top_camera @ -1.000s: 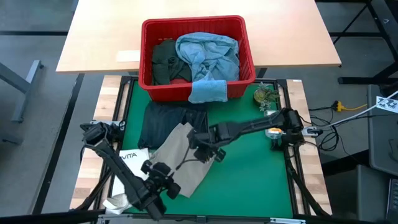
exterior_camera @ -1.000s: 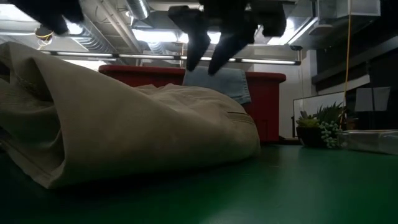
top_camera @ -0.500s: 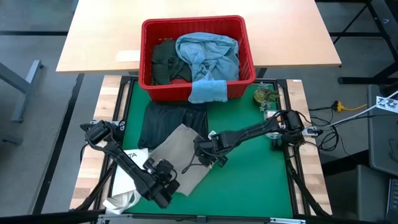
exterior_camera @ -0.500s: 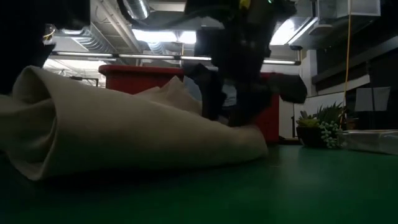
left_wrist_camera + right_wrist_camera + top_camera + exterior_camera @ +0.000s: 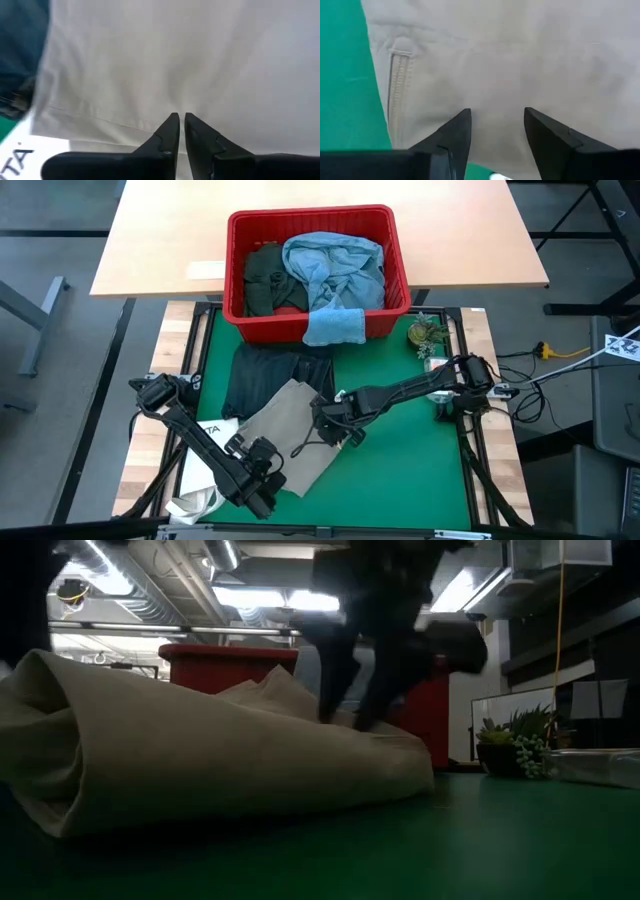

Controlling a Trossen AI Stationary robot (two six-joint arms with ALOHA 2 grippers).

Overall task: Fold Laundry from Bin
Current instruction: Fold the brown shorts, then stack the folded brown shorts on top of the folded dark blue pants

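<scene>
The khaki trousers [image 5: 290, 435] lie near the green mat's [image 5: 410, 470] front-left corner, overlapping dark jeans [image 5: 265, 375] and a white tote bag [image 5: 205, 470]. The left gripper [image 5: 178, 120] is nearly shut at their edge; the right gripper [image 5: 493, 125] gapes wide. The red bin [image 5: 318, 220] sits at the mat's far edge.

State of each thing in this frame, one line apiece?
Khaki trousers: folded on the green mat, partly over the dark jeans.
Dark jeans: flat on the mat.
Bin: holds a light blue and a dark green garment.
Left gripper: nearly shut at the trousers' edge.
Right gripper: open over the trousers.
</scene>
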